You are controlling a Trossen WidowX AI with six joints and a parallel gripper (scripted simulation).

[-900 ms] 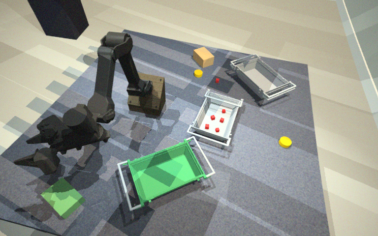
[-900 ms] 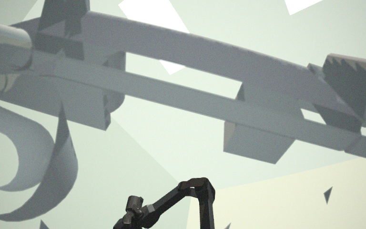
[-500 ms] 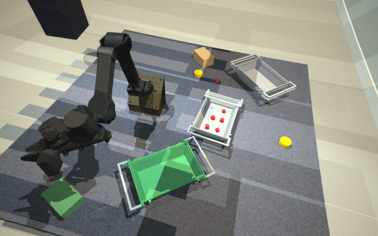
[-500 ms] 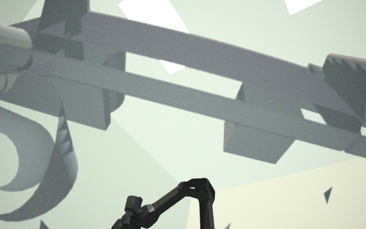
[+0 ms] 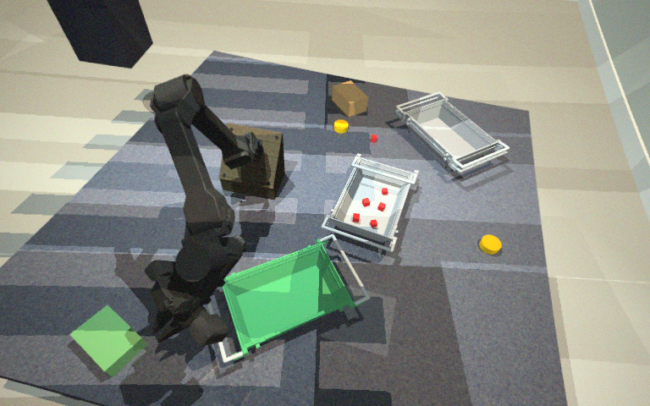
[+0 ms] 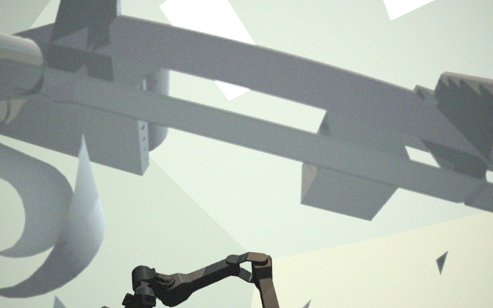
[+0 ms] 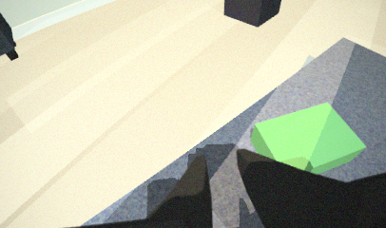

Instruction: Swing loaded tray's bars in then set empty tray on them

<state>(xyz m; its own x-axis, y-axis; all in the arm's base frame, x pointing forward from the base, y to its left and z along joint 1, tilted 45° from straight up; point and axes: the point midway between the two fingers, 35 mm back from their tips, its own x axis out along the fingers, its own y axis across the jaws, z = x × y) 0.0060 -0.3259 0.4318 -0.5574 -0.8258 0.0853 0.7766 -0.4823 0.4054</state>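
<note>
My gripper point(image 5: 161, 336) point(image 7: 221, 161) is nearly shut, a narrow gap between its fingers and nothing in it. It is between the green block and the green tray, away from the white trays. The loaded white tray point(image 5: 399, 216) holds several red blocks point(image 5: 381, 205). One wire bar point(image 5: 359, 234) lies along its near end, the other point(image 5: 388, 165) along its far end; I cannot tell exactly how each is turned. An empty grey-white tray point(image 5: 432, 143) lies at the upper right, with bars at both ends. The exterior view shows only part of the arm.
An empty green tray point(image 5: 288, 296) stands in front of the loaded tray, its right bar point(image 5: 349, 264) swung outward. A green block point(image 5: 107, 334) point(image 7: 295, 133) lies beside my gripper. A wooden block point(image 5: 253, 173), orange box point(image 5: 349, 97), yellow discs point(image 5: 490, 244) point(image 5: 340, 126) and loose red block point(image 5: 373, 138) are also there.
</note>
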